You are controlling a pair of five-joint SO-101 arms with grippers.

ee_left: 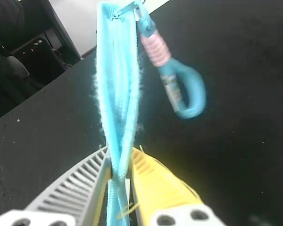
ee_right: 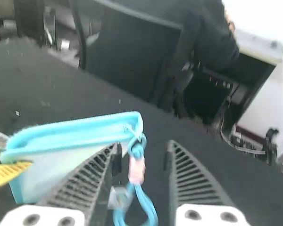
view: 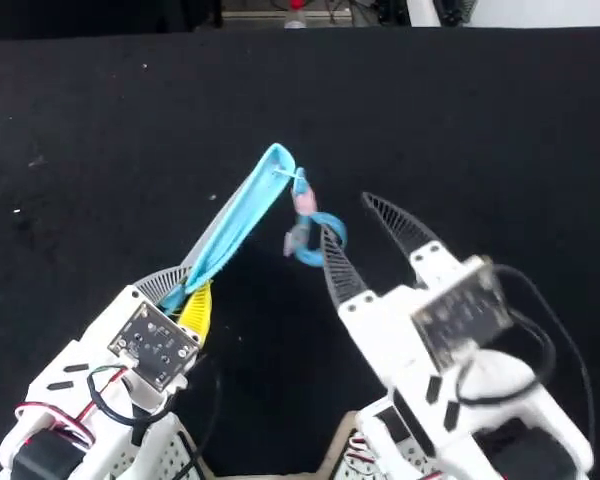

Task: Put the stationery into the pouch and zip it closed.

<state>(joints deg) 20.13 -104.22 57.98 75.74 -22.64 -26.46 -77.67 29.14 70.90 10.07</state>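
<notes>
A light blue pouch [view: 235, 225] is held up edge-on above the black table, its zipper end at the top. My left gripper [view: 185, 290] is shut on the pouch's lower end, grey and yellow fingers [ee_left: 153, 188] pinching the fabric [ee_left: 118, 108]. From the zipper end hangs a pink-and-blue pull strap with a loop [view: 310, 225] [ee_left: 179, 89]. My right gripper [view: 365, 235] stands open beside the strap, one black finger [view: 338, 265] touching or just next to the loop. In the right wrist view the strap [ee_right: 136, 174] hangs between the open fingers, the pouch [ee_right: 70, 146] to one side.
The black table [view: 460, 110] stretches wide around both arms. Past the table's far edge lie chairs and room clutter [ee_right: 203, 70]. No loose stationery shows on the cloth.
</notes>
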